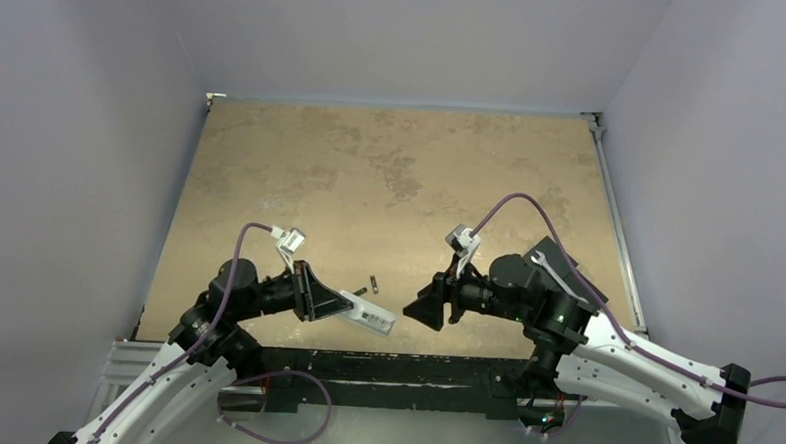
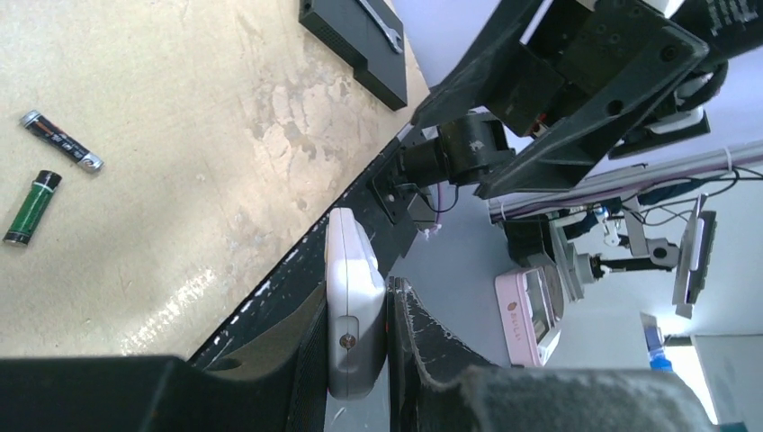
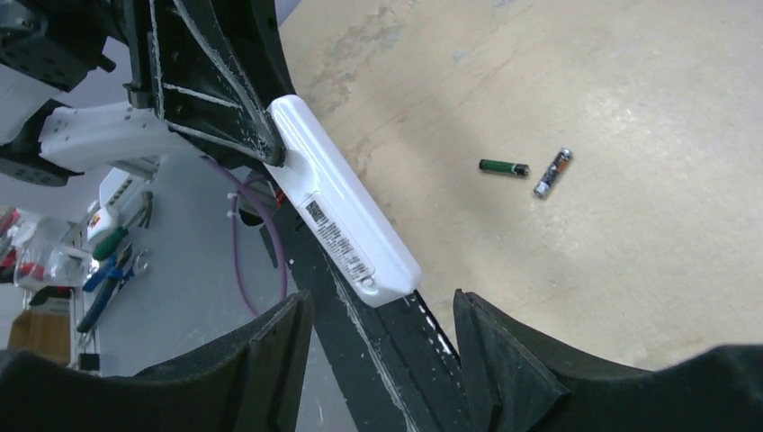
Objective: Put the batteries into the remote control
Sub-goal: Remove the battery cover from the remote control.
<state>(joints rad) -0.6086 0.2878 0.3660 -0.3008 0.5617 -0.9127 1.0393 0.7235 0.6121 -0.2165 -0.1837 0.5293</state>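
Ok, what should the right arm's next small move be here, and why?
Probably ease the open right gripper forward onto the remote control's free end: the left gripper holds its other end, its back shows no open compartment, and both batteries lie on the table.

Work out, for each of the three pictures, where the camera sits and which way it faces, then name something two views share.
Top external: above and behind the arm bases, looking down on the table; both arms show, the left gripper clamped on the remote control.
Left wrist: on the left arm, looking along its fingers over the table edge towards the right arm.
Right wrist: on the right arm, looking past the open right gripper at the remote control.
Shared: both wrist views show the two batteries lying on the table.
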